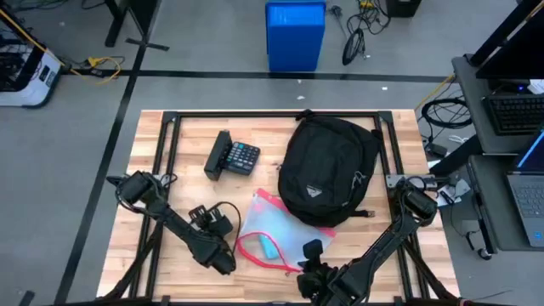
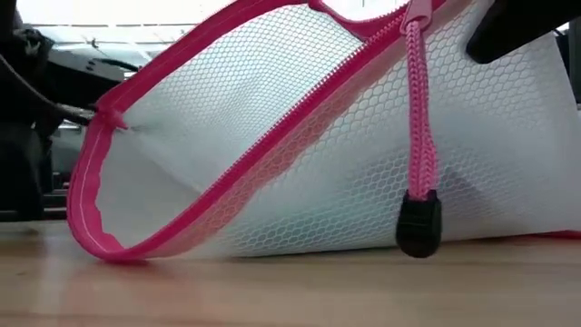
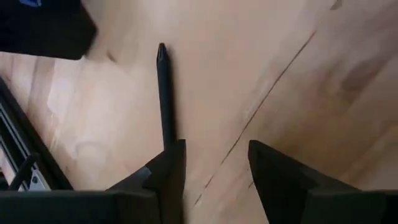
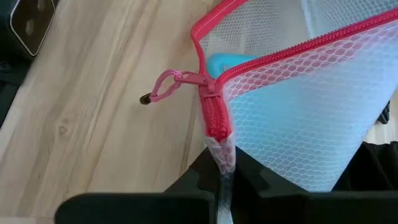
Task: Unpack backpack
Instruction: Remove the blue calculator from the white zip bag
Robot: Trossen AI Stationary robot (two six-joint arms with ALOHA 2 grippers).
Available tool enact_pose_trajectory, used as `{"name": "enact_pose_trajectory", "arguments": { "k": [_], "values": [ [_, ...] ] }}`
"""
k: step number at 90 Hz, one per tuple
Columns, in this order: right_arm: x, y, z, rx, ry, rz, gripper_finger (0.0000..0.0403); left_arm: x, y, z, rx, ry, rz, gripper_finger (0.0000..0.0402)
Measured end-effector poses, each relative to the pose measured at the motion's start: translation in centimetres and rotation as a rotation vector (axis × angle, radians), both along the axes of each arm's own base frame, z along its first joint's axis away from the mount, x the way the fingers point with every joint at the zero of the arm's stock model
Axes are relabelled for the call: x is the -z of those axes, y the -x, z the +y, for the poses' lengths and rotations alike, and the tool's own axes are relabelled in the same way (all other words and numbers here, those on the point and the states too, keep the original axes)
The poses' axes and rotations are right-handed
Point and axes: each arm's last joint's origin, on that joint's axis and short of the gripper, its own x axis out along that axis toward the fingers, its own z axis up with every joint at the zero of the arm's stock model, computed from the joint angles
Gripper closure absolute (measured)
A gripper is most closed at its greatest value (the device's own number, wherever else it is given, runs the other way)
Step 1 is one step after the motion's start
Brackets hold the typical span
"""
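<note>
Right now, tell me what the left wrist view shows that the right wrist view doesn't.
Only the left wrist view shows a black pen lying on bare wood ahead of the left hand, whose fingers are open. Only the right wrist view shows the right hand shut on a corner of the pink-zippered mesh pouch, with a light blue object inside. Both show the wooden table.

Left arm: reaches from the table's left edge toward the near middle, wrist low. Left gripper (image 3: 214,168) points at the tabletop, fingers (image 3: 171,171) apart, nothing between them.

Right arm: angles in from the right edge toward the near edge. Right gripper (image 4: 222,163) pinched tight on a corner of thin mesh.
</note>
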Motion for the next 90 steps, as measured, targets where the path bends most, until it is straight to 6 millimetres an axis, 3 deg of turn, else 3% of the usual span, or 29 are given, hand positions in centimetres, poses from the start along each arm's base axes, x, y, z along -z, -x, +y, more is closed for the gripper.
{"name": "enact_pose_trajectory", "arguments": {
  "k": [15,30,48,70,90],
  "values": [
    [0.0,0.0,0.0,0.000,-0.001,0.001,0.0403,-1.7,-0.5,-0.6,-0.025,0.019,0.029,0.0233],
    [0.0,0.0,0.0,0.000,-0.001,0.001,0.0403,-4.5,-1.2,-2.5,0.017,0.044,-0.042,0.0233],
    [0.0,0.0,0.0,0.000,-0.002,0.001,0.0403,-7.3,-2.0,-6.1,0.249,0.096,-0.224,0.0233],
    [0.0,0.0,0.0,0.005,-0.008,-0.001,0.0403,-7.1,-3.5,-10.7,0.704,0.158,-0.445,0.0233],
    [0.0,0.0,0.1,0.001,-0.010,-0.004,0.0403,-5.0,-4.6,-10.8,0.794,-0.006,-0.410,0.0233]
  ]
}}
